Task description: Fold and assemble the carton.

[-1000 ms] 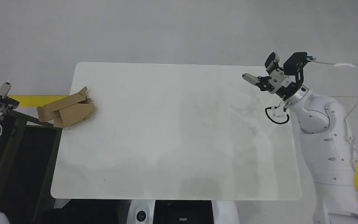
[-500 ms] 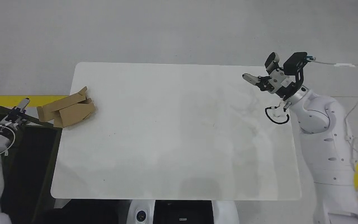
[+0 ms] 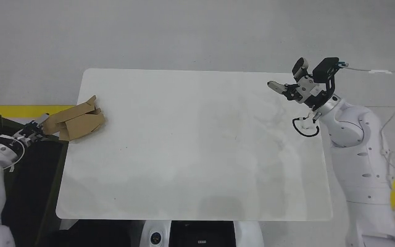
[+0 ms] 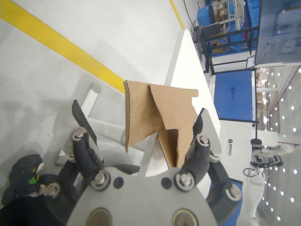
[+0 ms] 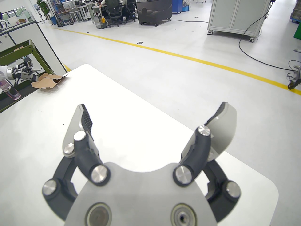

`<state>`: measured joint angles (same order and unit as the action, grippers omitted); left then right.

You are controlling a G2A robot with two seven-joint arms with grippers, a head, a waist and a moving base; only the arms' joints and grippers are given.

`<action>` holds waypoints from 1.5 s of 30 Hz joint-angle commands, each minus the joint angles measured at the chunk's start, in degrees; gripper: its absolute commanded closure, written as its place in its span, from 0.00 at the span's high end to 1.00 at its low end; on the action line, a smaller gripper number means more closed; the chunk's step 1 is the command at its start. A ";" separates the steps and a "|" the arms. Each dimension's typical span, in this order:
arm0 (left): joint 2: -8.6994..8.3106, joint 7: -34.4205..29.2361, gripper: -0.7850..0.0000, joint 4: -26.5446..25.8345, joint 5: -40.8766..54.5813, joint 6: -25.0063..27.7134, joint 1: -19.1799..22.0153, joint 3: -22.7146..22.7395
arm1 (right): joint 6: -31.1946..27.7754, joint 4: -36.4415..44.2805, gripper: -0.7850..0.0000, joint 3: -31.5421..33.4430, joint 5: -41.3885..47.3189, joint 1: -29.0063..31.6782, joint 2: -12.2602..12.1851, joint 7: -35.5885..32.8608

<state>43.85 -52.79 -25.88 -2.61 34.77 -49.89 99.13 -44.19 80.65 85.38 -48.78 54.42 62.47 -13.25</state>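
Note:
A brown, partly folded carton (image 3: 75, 122) lies on the left edge of the white table (image 3: 197, 142), one end hanging over the side. My left gripper (image 3: 37, 125) is off the table beside that overhanging end. In the left wrist view the left gripper (image 4: 138, 121) is open, and the carton's flaps (image 4: 150, 111) stand between its fingers without being pinched. My right gripper (image 3: 289, 84) hovers open over the table's far right corner, holding nothing. From the right wrist view the right gripper (image 5: 152, 114) faces across the table toward the distant carton (image 5: 47, 82).
A dark green cart (image 3: 31, 179) stands against the table's left side, under the left arm. A yellow floor line (image 3: 24, 110) runs past it. A black cable loop (image 3: 304, 126) hangs by the right arm at the table's right edge.
The left gripper has come in from the far left edge toward the carton's overhanging end. The right arm and the carton have stayed put.

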 commanded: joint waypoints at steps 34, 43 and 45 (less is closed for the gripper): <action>0.45 -12.87 0.00 3.90 15.64 1.62 9.58 -1.21 | 0.00 0.00 1.00 0.00 0.00 0.00 0.00 0.00; 0.24 -16.98 0.00 -1.85 23.95 -0.25 8.10 0.08 | 0.00 0.00 1.00 0.00 0.00 0.00 0.00 0.00; 0.18 -17.55 0.00 -3.41 25.79 -0.82 7.42 0.37 | 0.00 0.00 1.00 0.00 0.00 0.00 0.00 0.00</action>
<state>44.06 -70.00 -28.31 21.99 34.30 -42.05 99.34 -44.19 80.65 85.38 -48.78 54.42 62.47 -13.25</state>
